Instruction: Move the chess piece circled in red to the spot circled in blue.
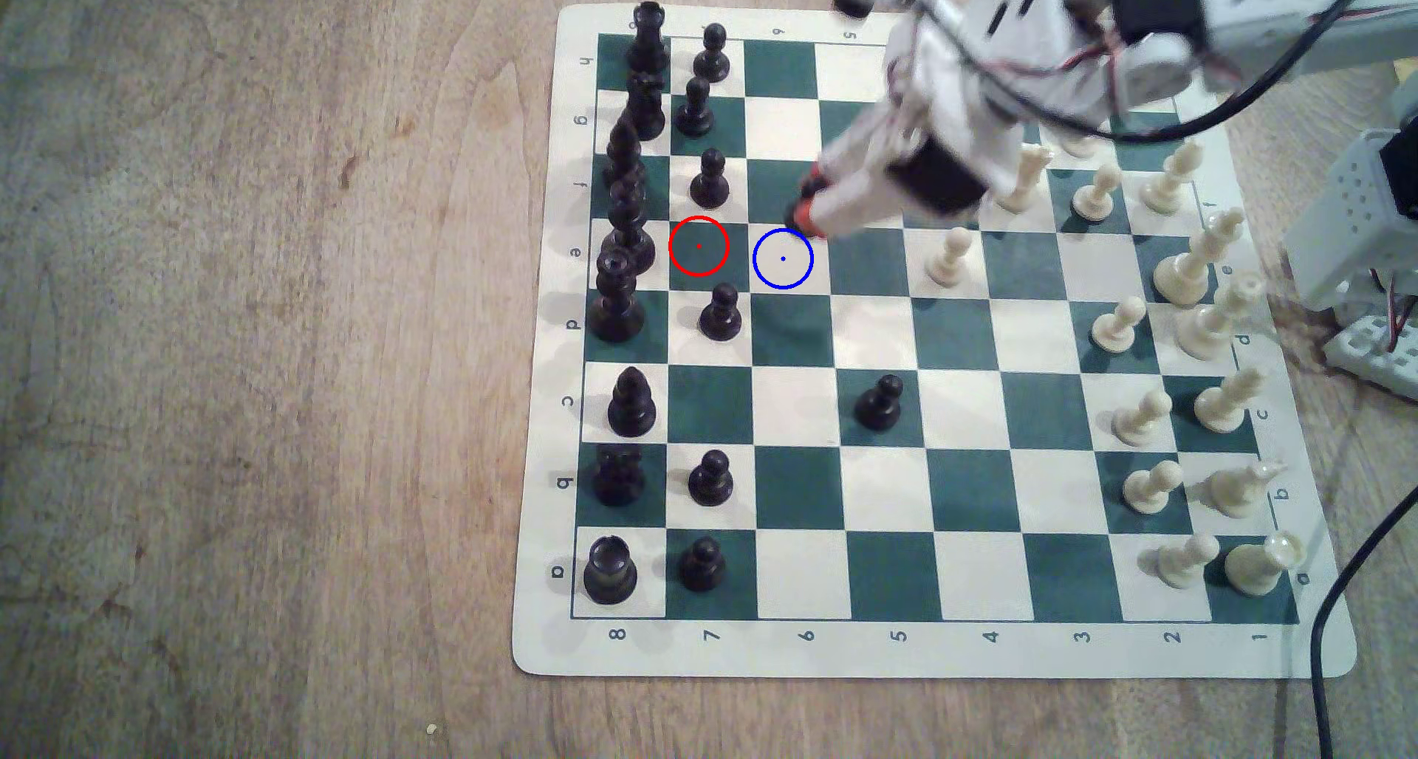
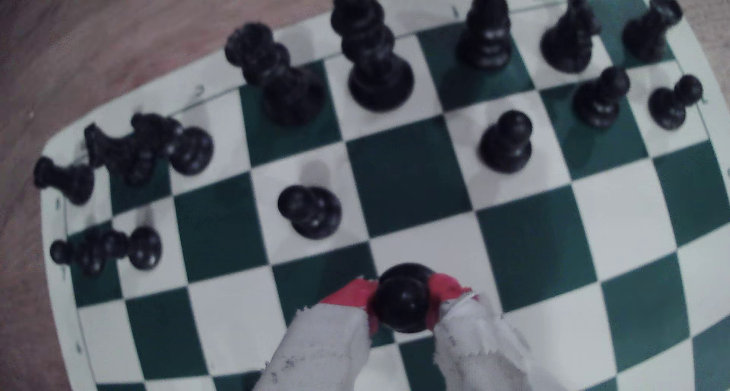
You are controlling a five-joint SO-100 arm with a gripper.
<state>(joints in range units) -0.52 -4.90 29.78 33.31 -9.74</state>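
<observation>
The gripper [image 2: 403, 302] clamps the black pawn [image 2: 403, 298] between its red-tipped fingers [image 2: 349, 294]. In the exterior view the pawn [image 1: 798, 205] sits just beyond the blue-ringed square [image 1: 783, 259], seemingly lifted off the board [image 1: 921, 655], though blur obscures this. The red-ringed square [image 1: 698, 246] is bare.

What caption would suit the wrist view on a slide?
Red-tipped fingers pinch a black pawn above the green-and-white chessboard, facing the black back row.
</observation>
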